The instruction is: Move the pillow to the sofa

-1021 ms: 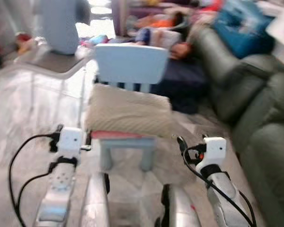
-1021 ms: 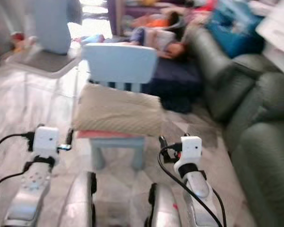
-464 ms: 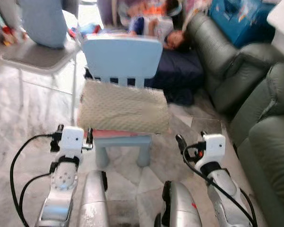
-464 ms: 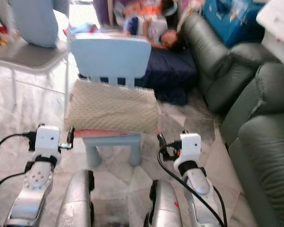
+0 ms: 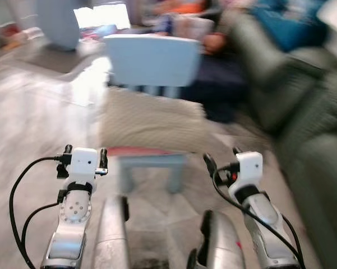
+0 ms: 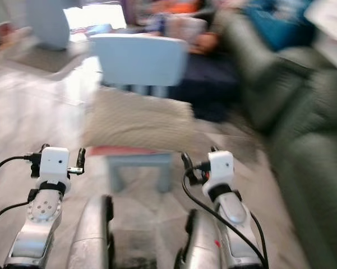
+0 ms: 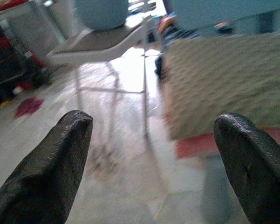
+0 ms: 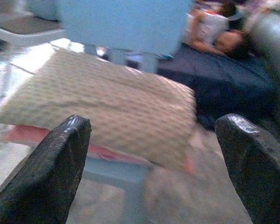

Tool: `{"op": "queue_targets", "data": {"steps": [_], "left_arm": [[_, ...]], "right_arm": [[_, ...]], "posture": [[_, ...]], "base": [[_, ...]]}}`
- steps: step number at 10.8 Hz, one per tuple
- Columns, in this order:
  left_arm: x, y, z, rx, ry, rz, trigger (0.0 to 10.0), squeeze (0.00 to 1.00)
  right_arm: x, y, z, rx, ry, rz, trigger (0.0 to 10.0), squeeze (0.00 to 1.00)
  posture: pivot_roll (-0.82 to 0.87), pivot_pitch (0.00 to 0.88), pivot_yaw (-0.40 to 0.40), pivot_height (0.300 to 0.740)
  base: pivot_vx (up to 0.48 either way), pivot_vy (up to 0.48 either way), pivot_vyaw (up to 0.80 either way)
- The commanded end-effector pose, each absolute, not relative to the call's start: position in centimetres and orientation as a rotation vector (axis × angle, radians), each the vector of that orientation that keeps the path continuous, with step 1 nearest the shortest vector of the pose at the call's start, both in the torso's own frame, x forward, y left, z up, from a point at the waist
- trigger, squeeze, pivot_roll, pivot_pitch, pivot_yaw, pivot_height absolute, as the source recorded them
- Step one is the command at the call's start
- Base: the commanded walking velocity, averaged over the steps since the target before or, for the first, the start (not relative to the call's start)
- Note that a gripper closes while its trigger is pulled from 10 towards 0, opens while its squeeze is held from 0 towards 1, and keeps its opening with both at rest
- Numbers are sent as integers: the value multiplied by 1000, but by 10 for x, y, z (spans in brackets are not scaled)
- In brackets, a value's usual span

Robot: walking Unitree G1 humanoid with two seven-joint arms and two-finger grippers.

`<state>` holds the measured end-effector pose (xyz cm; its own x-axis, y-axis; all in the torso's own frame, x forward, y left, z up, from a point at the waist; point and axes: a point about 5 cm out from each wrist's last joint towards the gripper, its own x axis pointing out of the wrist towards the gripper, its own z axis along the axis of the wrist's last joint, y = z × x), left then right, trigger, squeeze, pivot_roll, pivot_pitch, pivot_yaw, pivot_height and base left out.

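A beige, quilted rectangular pillow (image 5: 151, 123) is lying flat on the seat of a small light-blue plastic child's chair (image 5: 153, 61), covering most of a red seat pad (image 8: 23, 135) whose edge is peeking out beneath it. The chair is standing on a pale marbled tile floor (image 5: 28, 123), with its backrest rising just behind the pillow. The head views are blurred.

The left tool (image 7: 153, 154) is hovering low in front of the chair, near the pillow's left front corner; its two black fingers (image 7: 56, 158) are spreading wide apart with nothing between them. The right tool (image 8: 151, 158) is hovering opposite the pillow's right front corner, its black fingers (image 8: 51, 163) likewise spreading wide and holding nothing. Neither tool is touching the pillow or the chair. In the head views the white wrist housings of the left (image 5: 83, 162) and right (image 5: 248, 167) arms are sitting on either side of the chair's front legs.

A dark green leather sofa (image 5: 303, 112) is running along the robot's right, well apart from the pillow. Behind the chair a person (image 8: 219, 37) is lying on a dark navy mat (image 8: 223, 79). A grey metal-legged stool (image 7: 102, 44) is standing to the left of the chair.
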<state>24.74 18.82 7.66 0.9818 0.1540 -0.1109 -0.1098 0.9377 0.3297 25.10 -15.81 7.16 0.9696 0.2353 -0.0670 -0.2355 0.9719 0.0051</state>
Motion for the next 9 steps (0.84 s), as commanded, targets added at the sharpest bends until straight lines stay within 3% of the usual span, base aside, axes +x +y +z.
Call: {"op": "queue_targets", "data": {"steps": [1, 6, 9], "left_arm": [[246, 190, 75, 339, 151, 143, 10000, 0], [248, 188, 75, 337, 149, 127, 10000, 0], [249, 188, 76, 335, 145, 126, 10000, 0]], "right_arm": [[251, -160, 70, -7, 72, 236, 10000, 0], [249, -163, 68, -19, 78, 234, 10000, 0], [251, -161, 70, -28, 65, 240, 10000, 0]], "posture": [[26, 99, -66, 565], [18, 104, -67, 565], [21, 106, -68, 565]], "base": [[262, 0, 0], [307, 0, 0], [417, 0, 500]]}}
